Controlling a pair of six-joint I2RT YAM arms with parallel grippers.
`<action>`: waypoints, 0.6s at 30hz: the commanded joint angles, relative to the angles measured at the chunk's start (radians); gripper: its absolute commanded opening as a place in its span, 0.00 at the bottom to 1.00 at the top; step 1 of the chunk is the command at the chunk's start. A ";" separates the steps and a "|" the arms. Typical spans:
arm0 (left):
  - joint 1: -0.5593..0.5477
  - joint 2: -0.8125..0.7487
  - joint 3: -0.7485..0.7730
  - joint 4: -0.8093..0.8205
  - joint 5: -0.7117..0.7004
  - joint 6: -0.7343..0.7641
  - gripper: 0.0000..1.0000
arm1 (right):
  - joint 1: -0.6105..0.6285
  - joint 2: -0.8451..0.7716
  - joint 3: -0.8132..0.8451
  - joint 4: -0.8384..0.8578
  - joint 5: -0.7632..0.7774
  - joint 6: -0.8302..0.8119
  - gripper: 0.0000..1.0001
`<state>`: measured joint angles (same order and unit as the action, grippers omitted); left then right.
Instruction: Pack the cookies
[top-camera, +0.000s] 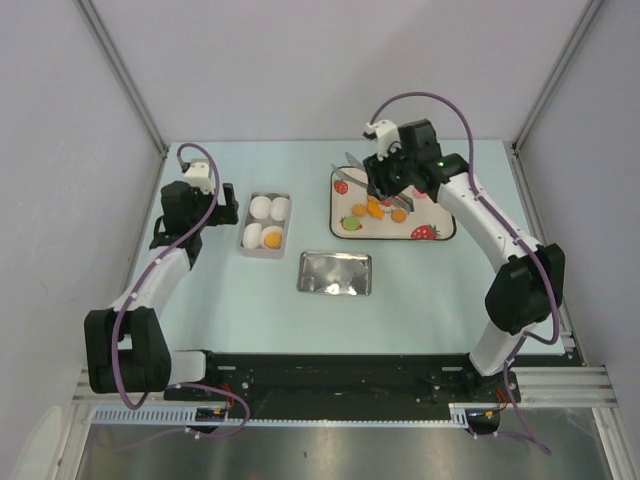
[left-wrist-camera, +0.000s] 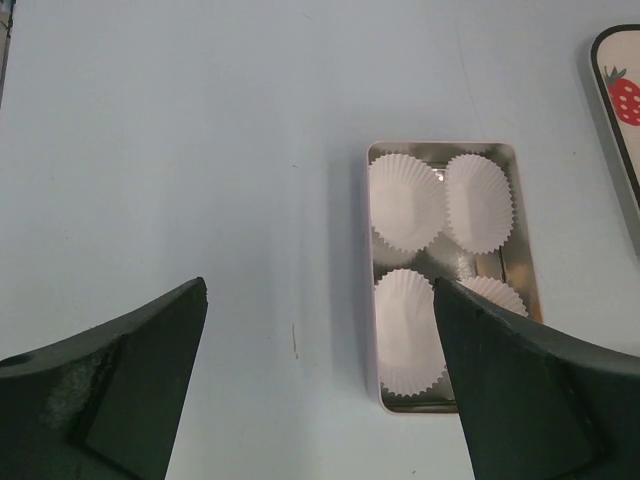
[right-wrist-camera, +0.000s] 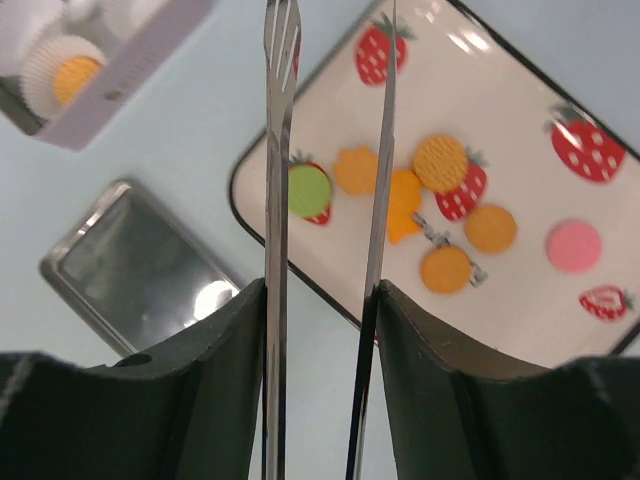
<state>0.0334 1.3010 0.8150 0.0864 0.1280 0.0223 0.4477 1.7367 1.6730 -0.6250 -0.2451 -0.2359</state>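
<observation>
The right gripper (right-wrist-camera: 320, 300) is clamped on a pair of metal tongs (right-wrist-camera: 278, 150), whose two blades run straight out ahead of it with a narrow gap between their tips; nothing is caught in that gap. Beyond the tips and off to their right lies a strawberry-printed tray (right-wrist-camera: 520, 130) carrying the cookies (right-wrist-camera: 440, 163), a loose cluster of orange-yellow rounds, some touching. A green disc (right-wrist-camera: 310, 190) sits between the two blades as seen from the wrist, and a pink disc (right-wrist-camera: 574, 246) lies farther right. Whether the tong tips touch the tray or hang above it cannot be told from these views. A shiny tin lid (right-wrist-camera: 130, 270) lies flat to the left of this gripper.

The left gripper (left-wrist-camera: 320, 300) is spread wide and holds nothing, above the pale table (left-wrist-camera: 200, 150). Ahead of it and toward its right finger is an open tin (right-wrist-camera: 140, 62) lined with four white paper cups (left-wrist-camera: 405, 200); that finger hides part of the nearest one. One more cookie (right-wrist-camera: 75, 78) already rests in a cup there.
</observation>
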 joint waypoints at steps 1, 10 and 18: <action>0.006 -0.046 0.001 0.012 0.048 -0.016 1.00 | -0.070 -0.104 -0.125 0.065 -0.028 0.007 0.50; 0.005 -0.048 -0.002 0.009 0.081 -0.016 1.00 | -0.211 -0.178 -0.315 0.097 -0.054 -0.011 0.50; 0.005 -0.062 -0.023 0.019 0.082 -0.002 1.00 | -0.287 -0.227 -0.409 0.081 -0.057 -0.054 0.51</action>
<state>0.0334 1.2846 0.8070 0.0841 0.1883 0.0231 0.1799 1.5806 1.2934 -0.5747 -0.2848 -0.2531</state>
